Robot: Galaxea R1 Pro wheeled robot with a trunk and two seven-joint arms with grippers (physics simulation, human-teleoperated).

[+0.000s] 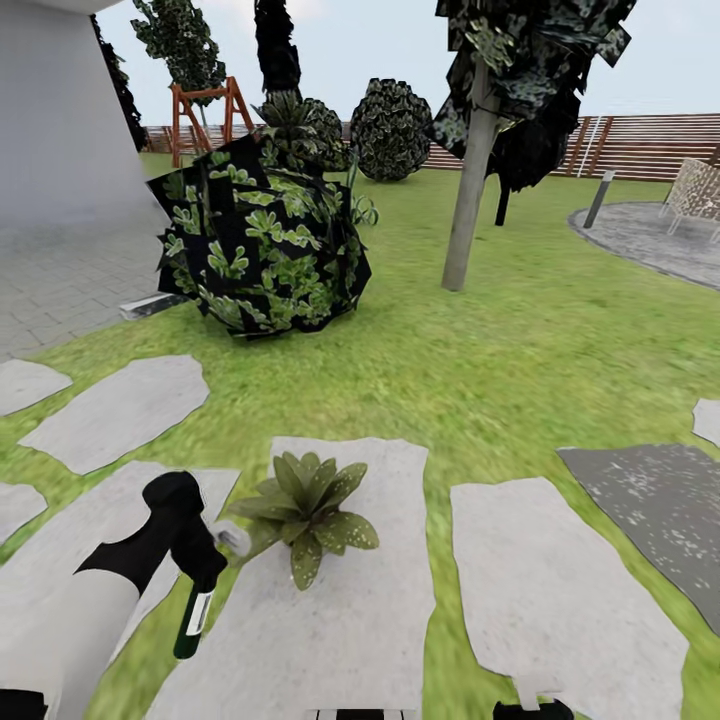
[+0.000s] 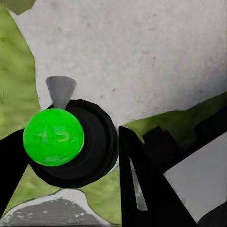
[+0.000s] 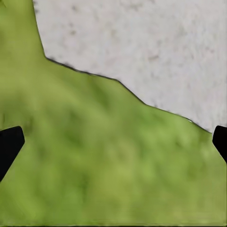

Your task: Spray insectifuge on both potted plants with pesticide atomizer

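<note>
Left hand (image 1: 185, 525) clamped on pesticide atomizer (image 1: 193, 620), just beside potted plant (image 1: 305, 505). Right hand (image 3: 113, 142) spread apart over lawn. Advised: aim nozzle at rosette, sweep all leaves.

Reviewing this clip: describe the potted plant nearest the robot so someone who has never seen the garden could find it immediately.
Start at the big dark leafy shrub on the lawn, then come down to the pale stepping stone nearest the robot. The potted plant sits on that stone's far end: a low rosette of pointed green leaves, some pale-speckled, much smaller than the shrub and just beside the left gripper.
</note>
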